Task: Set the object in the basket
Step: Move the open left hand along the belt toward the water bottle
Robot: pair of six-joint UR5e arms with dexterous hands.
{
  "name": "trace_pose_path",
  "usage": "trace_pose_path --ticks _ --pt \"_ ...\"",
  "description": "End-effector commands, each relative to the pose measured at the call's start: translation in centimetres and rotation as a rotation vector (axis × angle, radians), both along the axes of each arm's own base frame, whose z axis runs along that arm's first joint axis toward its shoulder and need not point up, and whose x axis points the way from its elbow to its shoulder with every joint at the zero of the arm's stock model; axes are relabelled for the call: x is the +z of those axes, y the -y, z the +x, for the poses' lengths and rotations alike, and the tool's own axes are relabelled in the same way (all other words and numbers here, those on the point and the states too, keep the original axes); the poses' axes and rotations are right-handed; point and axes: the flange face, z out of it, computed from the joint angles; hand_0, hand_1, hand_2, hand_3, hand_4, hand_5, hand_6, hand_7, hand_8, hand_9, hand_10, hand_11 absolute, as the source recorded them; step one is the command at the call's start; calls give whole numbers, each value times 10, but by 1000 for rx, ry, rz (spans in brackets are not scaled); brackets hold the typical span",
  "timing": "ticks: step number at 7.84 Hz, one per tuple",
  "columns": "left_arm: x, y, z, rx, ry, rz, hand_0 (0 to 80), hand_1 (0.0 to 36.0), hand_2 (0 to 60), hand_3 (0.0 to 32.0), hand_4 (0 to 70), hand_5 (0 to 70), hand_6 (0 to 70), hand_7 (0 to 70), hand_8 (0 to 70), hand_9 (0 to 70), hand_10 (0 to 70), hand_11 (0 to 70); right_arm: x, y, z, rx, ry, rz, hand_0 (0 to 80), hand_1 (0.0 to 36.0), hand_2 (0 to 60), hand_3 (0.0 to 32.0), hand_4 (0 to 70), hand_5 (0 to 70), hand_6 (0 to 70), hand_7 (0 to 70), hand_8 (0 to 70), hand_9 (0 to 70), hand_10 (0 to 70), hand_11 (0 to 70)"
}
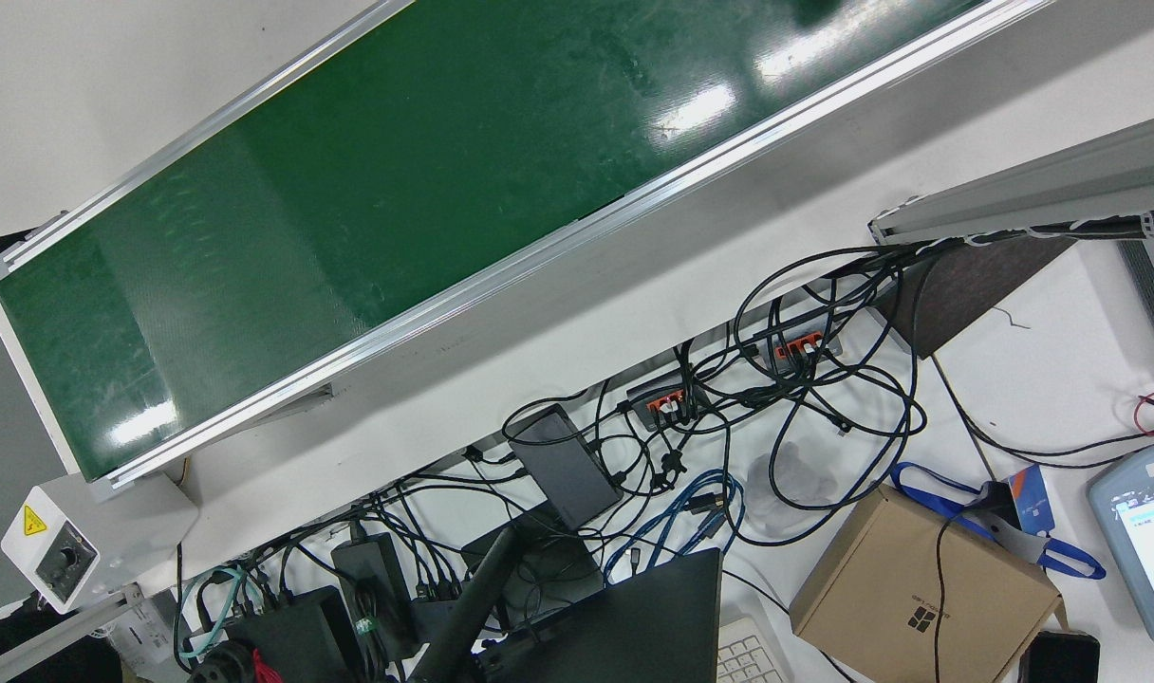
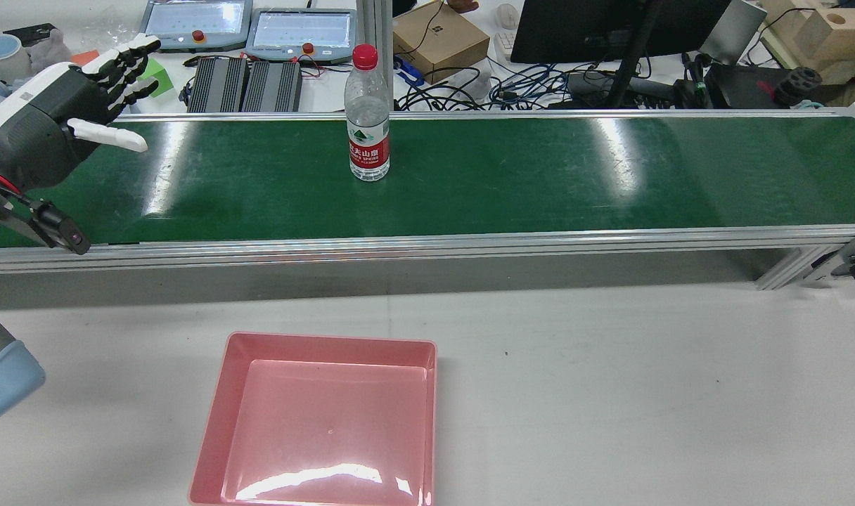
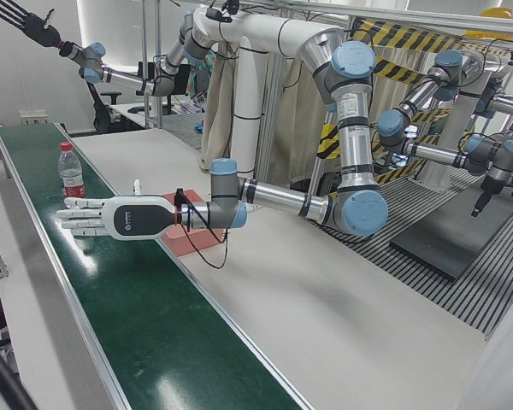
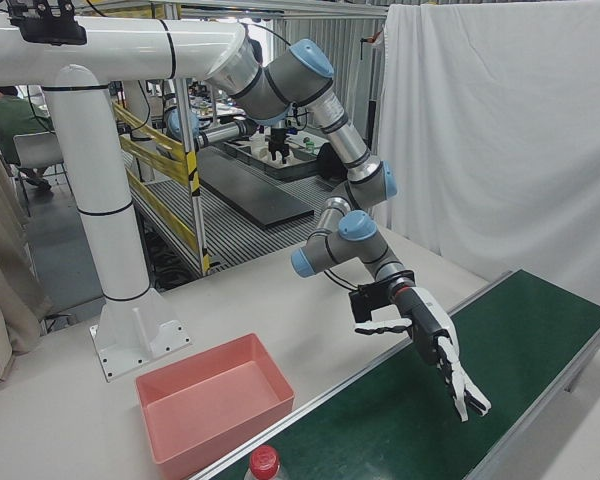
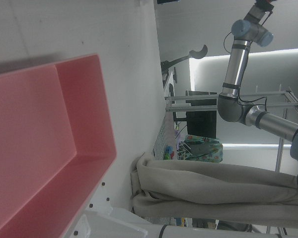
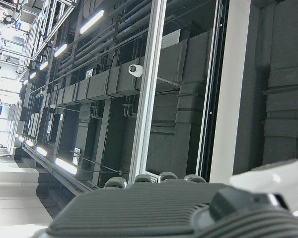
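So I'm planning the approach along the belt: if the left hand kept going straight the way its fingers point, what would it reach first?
Probably the far edge of the belt. The left hand is open over the belt, fingers pointing across it toward the far edge, with nothing between.

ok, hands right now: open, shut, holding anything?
Left hand: open, fingers spread over the belt, holding nothing.
Right hand: open, raised high with fingers spread, holding nothing.

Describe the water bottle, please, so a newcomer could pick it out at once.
Find the long green conveyor belt crossing the station. The water bottle stands upright on it, alone, beyond the pink basket. It is clear plastic with a red cap and red label.
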Motion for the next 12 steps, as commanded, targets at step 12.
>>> trace_pose_path --ticks 12 --pt "-6 2 60 9 18 12 525 100 0 0 103 125 21 0 20 7 57 98 0 0 0 0 0 0 0 0 0 0 0 0 0 0 0 0 0 0"
